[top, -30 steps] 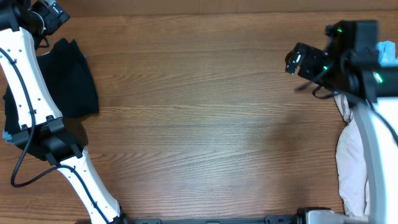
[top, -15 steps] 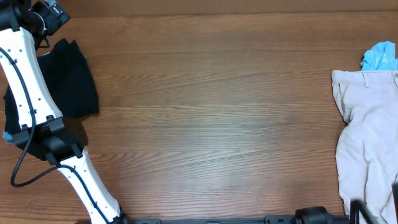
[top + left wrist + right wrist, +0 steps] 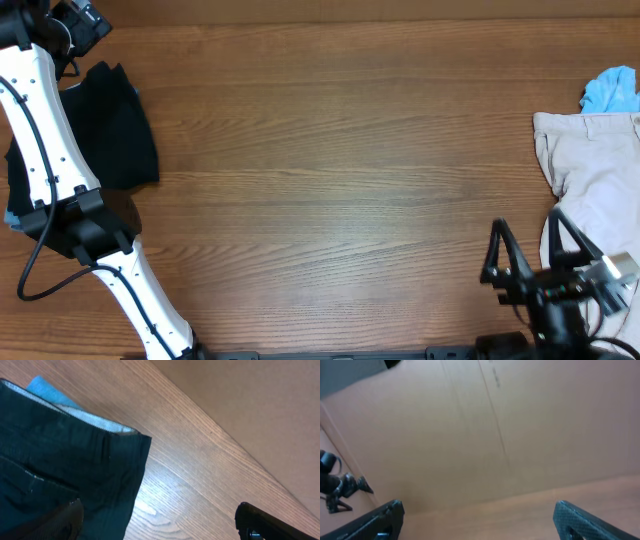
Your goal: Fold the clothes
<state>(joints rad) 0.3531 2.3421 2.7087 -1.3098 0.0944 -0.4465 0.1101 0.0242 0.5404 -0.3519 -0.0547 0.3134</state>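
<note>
Looked down on a brown wooden counter (image 3: 320, 180). Found a dark garment (image 3: 120, 130) bunched at the left edge, toward the far left corner, partly hidden under the white left arm (image 3: 45, 130). Followed that arm to the far left corner. From its wrist camera, showed the left pincer (image 3: 160, 522) spread wide with nothing between its fingers, poised over the garment's waistband. Showed a strip of blue cloth (image 3: 47, 391) peeking from beneath the garment.

Found beige trousers (image 3: 600, 180) spread along the right edge. Noted a light blue cloth (image 3: 612, 90) touching their far end, near the far right corner. Saw the right pincer (image 3: 527, 252) by the near right corner, at the inner edge of the trousers. Had its fingers wide apart, holding nothing, and faced a plain tan wall (image 3: 470, 435).
</note>
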